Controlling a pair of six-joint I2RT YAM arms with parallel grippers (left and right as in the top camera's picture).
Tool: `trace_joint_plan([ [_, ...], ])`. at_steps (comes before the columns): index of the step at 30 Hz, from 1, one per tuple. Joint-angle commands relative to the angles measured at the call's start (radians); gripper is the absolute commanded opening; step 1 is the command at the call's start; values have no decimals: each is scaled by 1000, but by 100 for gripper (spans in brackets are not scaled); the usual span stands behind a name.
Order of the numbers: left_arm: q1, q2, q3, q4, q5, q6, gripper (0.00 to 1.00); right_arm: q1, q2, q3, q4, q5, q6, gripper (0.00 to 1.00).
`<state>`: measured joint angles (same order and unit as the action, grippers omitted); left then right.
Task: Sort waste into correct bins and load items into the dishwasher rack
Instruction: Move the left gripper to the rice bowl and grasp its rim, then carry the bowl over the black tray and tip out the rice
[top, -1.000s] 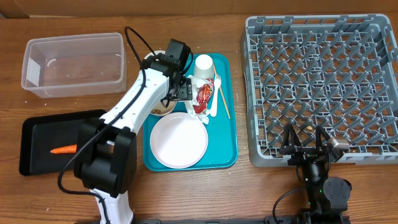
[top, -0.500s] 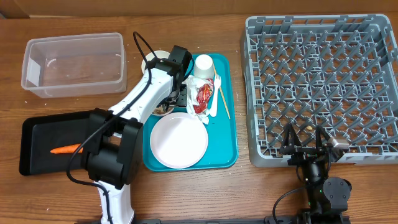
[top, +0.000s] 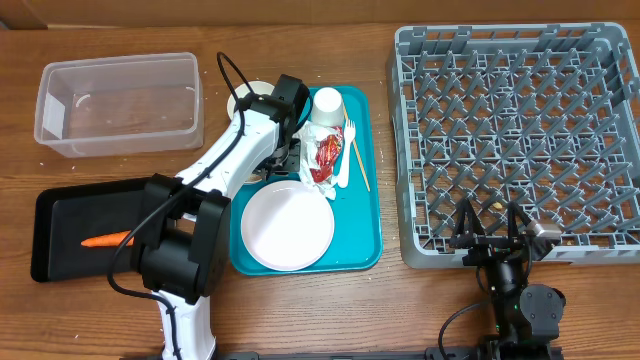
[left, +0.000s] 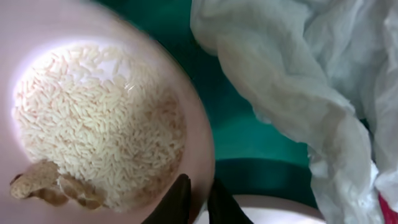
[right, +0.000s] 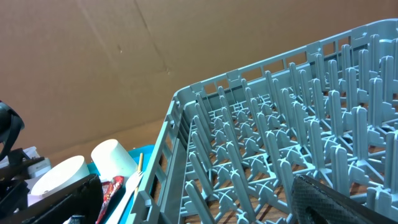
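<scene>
In the left wrist view my left gripper (left: 200, 200) is shut on the rim of a white bowl (left: 200, 134) that holds pale rice (left: 93, 118) and a brown scrap (left: 43, 183). A crumpled napkin (left: 292, 81) lies just beside it on the teal tray (left: 249, 134). From overhead, the left gripper (top: 284, 160) is over the tray's left side, and the arm hides most of that bowl. The red wrapper (top: 325, 155), cup (top: 327, 104), fork (top: 345, 165), chopstick (top: 357, 155) and plate (top: 288, 226) sit on the tray. The carrot (top: 102, 240) lies in the black tray (top: 60, 205). My right gripper (top: 489, 215) stands open at the dishwasher rack's (top: 520, 120) front edge.
A clear tub (top: 120, 100) stands at the back left. A second white bowl (top: 248, 95) peeks out behind the left arm. In the right wrist view the rack's pegs (right: 267, 143) fill the frame, with the cup (right: 115, 158) to their left.
The left gripper's fingers have closed onto the rim of the rice bowl. The left arm shifted slightly over the tray a second ago. The right arm has not moved.
</scene>
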<state>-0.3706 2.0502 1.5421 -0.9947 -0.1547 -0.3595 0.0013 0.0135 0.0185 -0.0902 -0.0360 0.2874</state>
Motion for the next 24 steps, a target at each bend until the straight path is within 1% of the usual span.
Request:
trace_joint_plan([
  [1,9,8,55,-22,-10,8,9,-3,-11,-10,6,13,-7,100],
  [3,9,8,79,-43,-9,8,4,-3,-11,-10,6,13,-7,100],
  [7,9,8,151,-110,12,8,4,-3,-11,-10,6,13,-7,100],
  [12,9,8,260,-200,83,3,4,-3,-11,-10,6,13,-7,100],
  [15,10,-10,317,-262,103,-34,4,-3,-11,-10,6,13,-7,100],
  [18,25,-77,364,-338,104,-107,4,-3,-11,-10,6,13,-7,100],
  [21,57,-154,368,-375,104,-159,4,-3,-11,-10,6,13,-7,100],
  [23,97,-210,367,-401,109,-188,4,-3,-11,-10,6,13,-7,100],
  [24,147,-259,367,-413,161,-187,4,-3,-11,-10,6,13,-7,100],
])
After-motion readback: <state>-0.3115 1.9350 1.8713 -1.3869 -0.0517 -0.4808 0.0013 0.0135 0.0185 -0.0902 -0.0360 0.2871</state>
